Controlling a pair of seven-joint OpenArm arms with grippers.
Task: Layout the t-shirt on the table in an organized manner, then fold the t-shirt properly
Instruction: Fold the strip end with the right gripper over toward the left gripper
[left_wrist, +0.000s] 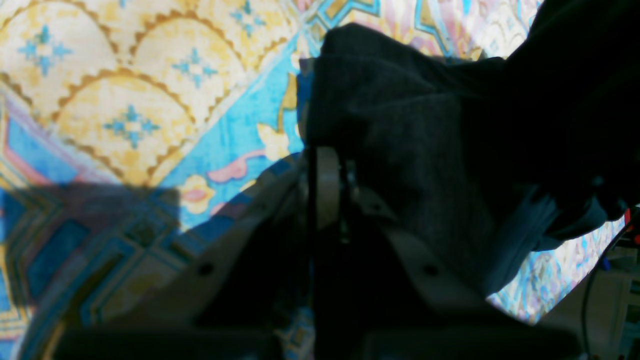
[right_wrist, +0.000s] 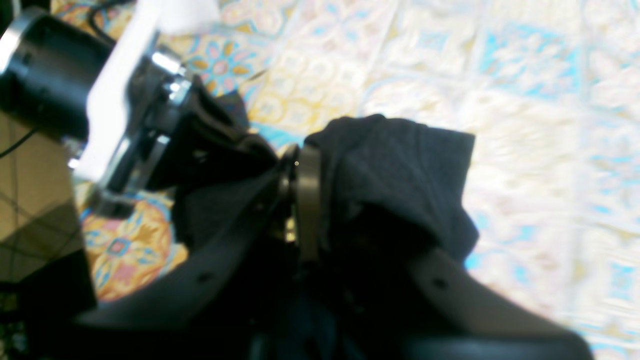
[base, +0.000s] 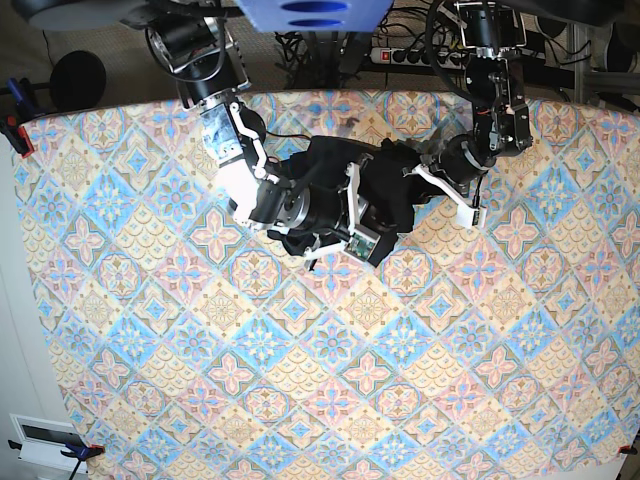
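Both claws pinching t-shirt (base: 345, 190), bunched at far tabletop (base: 300, 400): left claw (base: 425, 172), right claw (base: 345, 222). Risk: gripping several layers, spreading dragging tangled lump.

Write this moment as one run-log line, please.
left gripper: shut on t-shirt | right gripper: shut on t-shirt | t-shirt: bunched, not laid out

The soft black matt cloth t-shirt (base: 350, 190) shows a fine knitted, slightly rough weave; under it the blue, pink and cream patterned table cloth (base: 300, 380) looks smooth and matt; beside the t-shirt, gripper shells of white and black plastic, dull-finished.
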